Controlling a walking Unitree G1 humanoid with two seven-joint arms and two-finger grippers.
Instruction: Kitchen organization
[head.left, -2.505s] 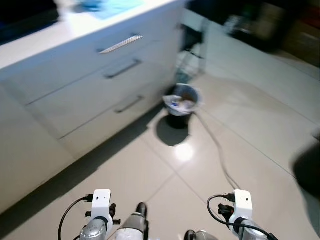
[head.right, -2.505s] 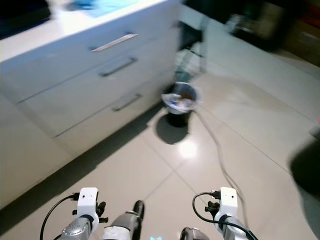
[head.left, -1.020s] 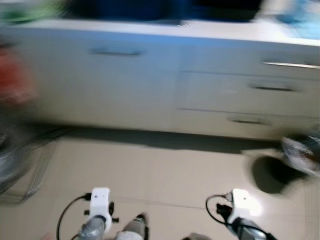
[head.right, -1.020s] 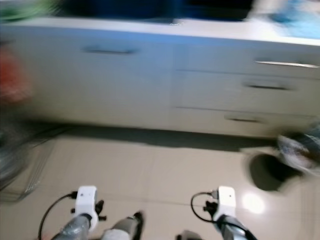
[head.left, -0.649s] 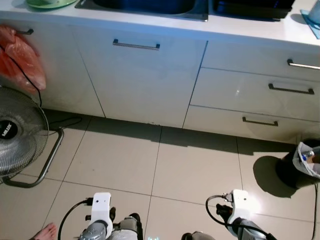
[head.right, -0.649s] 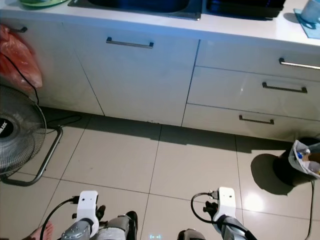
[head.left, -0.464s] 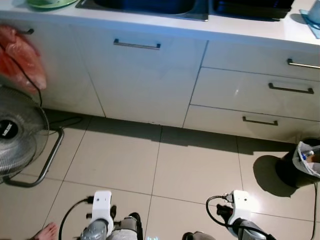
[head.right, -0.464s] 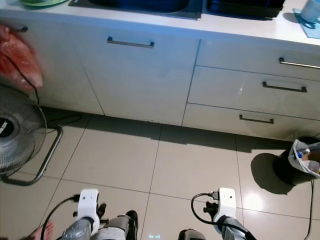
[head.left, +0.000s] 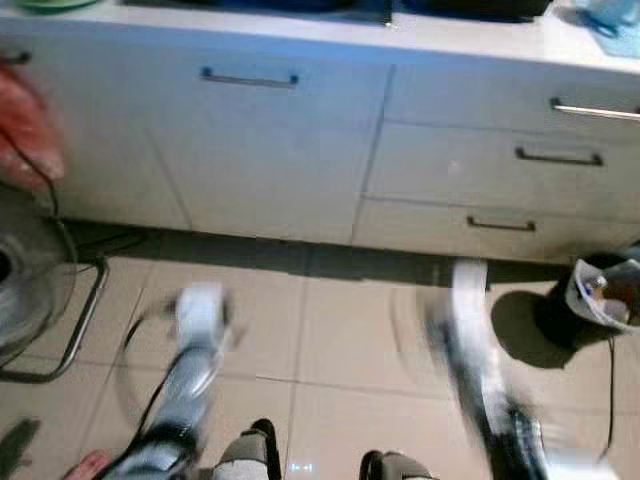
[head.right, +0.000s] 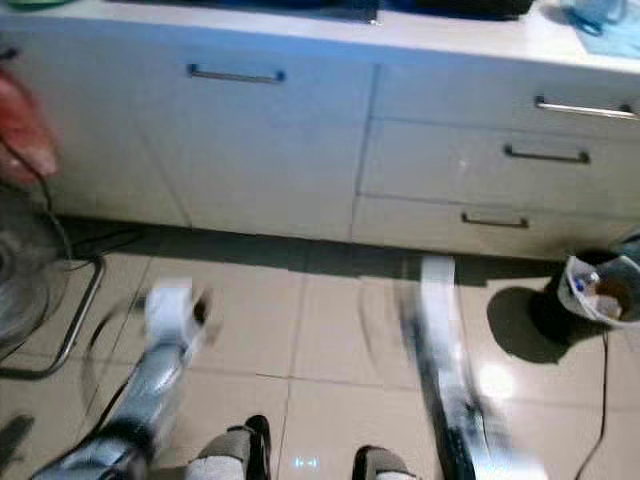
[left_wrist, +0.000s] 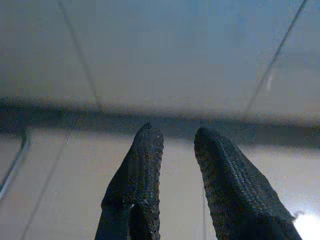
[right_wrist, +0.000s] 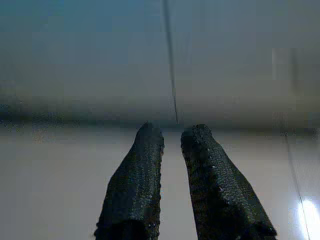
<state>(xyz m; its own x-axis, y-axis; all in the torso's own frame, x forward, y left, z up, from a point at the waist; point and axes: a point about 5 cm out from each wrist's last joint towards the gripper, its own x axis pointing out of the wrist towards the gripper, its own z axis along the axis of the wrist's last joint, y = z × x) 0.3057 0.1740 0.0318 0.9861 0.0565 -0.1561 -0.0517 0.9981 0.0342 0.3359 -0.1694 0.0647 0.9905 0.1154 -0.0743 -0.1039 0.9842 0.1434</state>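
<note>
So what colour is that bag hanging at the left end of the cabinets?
Red-orange; the bag shows best in the left eye view, though blurred.

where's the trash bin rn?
In the left eye view, the trash bin stands on the floor tiles at the far right, on the robot's right side, just in front of the bottom drawer of the white cabinet run.

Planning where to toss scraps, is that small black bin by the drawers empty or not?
Not empty: the small black bin stands upright, and blurred items sit inside its white liner.

fan (head.left: 25, 300) left, cabinets (head.left: 300, 150) ahead, bin (head.left: 595, 300) right
</note>
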